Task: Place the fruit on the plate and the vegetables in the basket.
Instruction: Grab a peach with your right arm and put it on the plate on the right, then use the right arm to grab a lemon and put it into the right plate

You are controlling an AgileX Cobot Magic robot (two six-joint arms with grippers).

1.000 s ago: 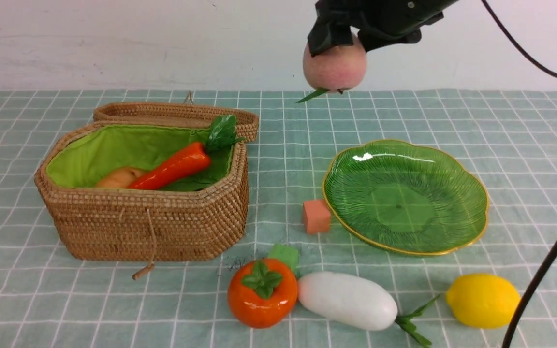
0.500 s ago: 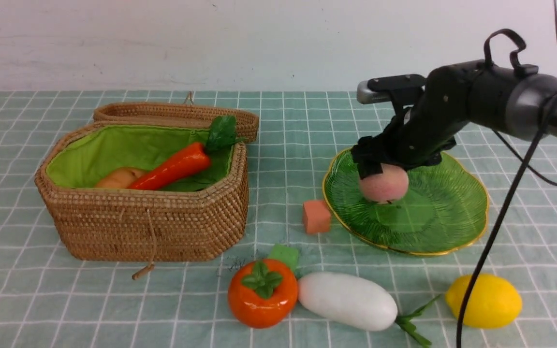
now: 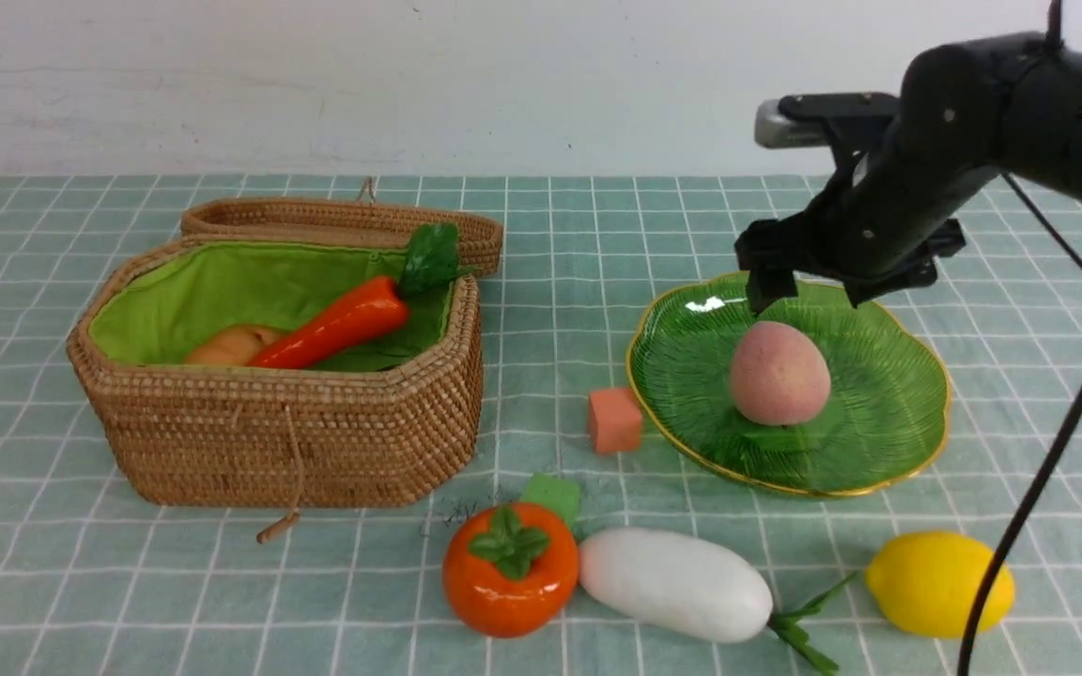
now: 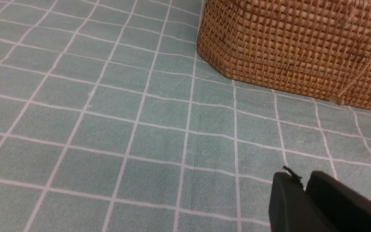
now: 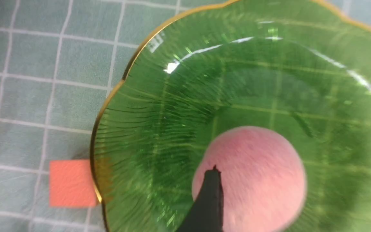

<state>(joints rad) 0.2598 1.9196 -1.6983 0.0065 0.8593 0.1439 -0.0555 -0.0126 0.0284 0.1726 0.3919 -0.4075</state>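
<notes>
The fuzzy pink peach [image 3: 779,373] is sitting in the middle of the green glass plate [image 3: 888,413]. The yellow lemon [image 3: 937,582] is lying in front of the plate, apart from it. The shiny orange persimmon [image 3: 509,568] is standing with its green cap up, right beside the long white radish [image 3: 672,583], which is lying on its side. The orange carrot [image 3: 339,324] is leaning inside the open woven basket [image 3: 316,441], next to the tan potato [image 3: 231,345].
</notes>
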